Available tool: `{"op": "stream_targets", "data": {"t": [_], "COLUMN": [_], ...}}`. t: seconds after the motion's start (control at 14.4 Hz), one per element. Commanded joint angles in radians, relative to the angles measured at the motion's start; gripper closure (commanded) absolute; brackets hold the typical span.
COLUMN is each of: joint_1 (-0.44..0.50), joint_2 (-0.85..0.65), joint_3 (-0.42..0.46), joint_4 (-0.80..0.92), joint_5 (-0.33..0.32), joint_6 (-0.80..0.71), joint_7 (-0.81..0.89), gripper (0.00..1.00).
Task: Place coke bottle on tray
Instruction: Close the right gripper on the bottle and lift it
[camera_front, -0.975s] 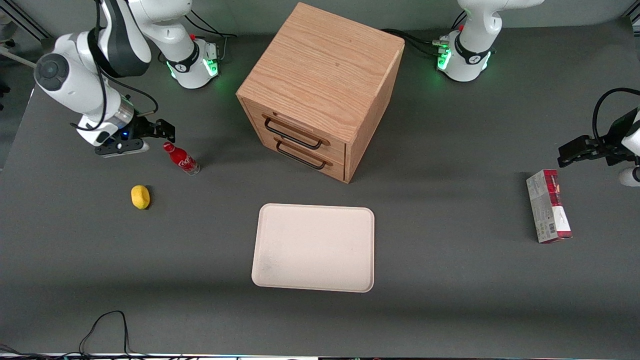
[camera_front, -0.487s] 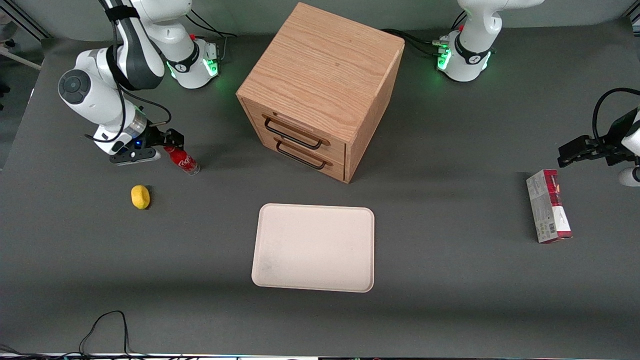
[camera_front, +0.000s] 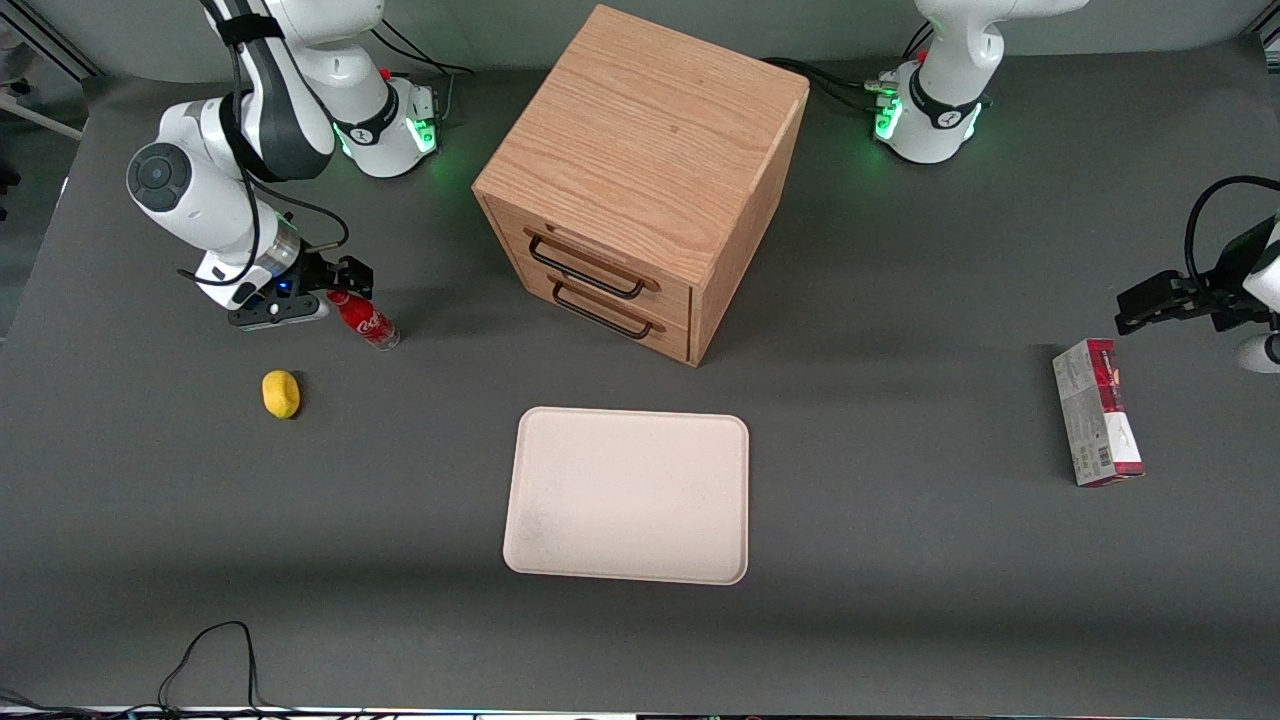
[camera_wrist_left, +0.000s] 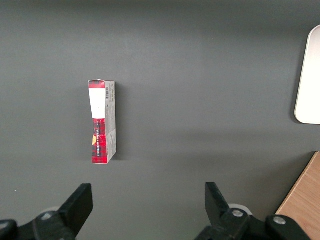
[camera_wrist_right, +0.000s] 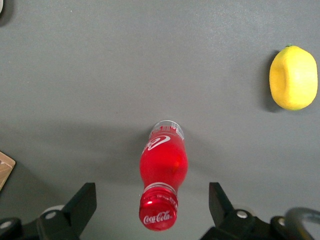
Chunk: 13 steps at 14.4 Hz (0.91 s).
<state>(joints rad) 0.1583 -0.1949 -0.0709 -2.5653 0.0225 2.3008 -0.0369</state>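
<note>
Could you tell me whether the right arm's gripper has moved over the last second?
Yes. The gripper has shifted toward the wooden drawer box, ending above the coke bottle cap with its fingers open on either side; the bottle itself stands unmoved.

Item count, front view:

- Coke bottle (camera_front: 362, 322): one, upper part of the frame, toward the working arm's end of the table.
- Tray (camera_front: 627, 495): one, lower centre of the frame.
- Wooden box (camera_front: 640, 150): one, upper centre, with two drawers (each has one dark handle).
- Yellow lemon-like lump (camera_front: 281, 393): one, nearer the camera than the bottle.
- Red-and-white carton (camera_front: 1097, 412): one, toward the parked arm's end of the table.
- Grippers (camera_front: 345, 280): two, one just above the bottle's cap, fingers spread wide apart, the other on the parked arm at the right edge.
</note>
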Motion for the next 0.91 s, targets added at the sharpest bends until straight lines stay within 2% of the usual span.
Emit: {"op": "stream_targets", "data": {"t": [0.0,0.07,0.14,0.21,0.28,0.42,0.49,0.84], "joint_1": [0.009,0.009,0.009,0.009,0.009,0.009,0.009,0.007], "joint_2": [-0.009,-0.009,-0.009,-0.009,-0.009,-0.009,-0.009,-0.008], "joint_3": [-0.006,-0.006,-0.006,-0.006,-0.006,-0.006,-0.006,-0.006], "joint_4": [-0.019,-0.021,-0.024,-0.024,-0.026,-0.026,-0.026,-0.024], "joint_5": [0.002,0.002,0.002,0.002,0.002,0.002,0.002,0.001], "joint_6": [0.020,0.025,0.026,0.026,0.026,0.026,0.026,0.026], "joint_7": [0.002,0.002,0.000,0.000,0.000,0.000,0.000,-0.001], "gripper": [0.02,0.08,0.28,0.55,0.72,0.97,1.00,1.00]}}
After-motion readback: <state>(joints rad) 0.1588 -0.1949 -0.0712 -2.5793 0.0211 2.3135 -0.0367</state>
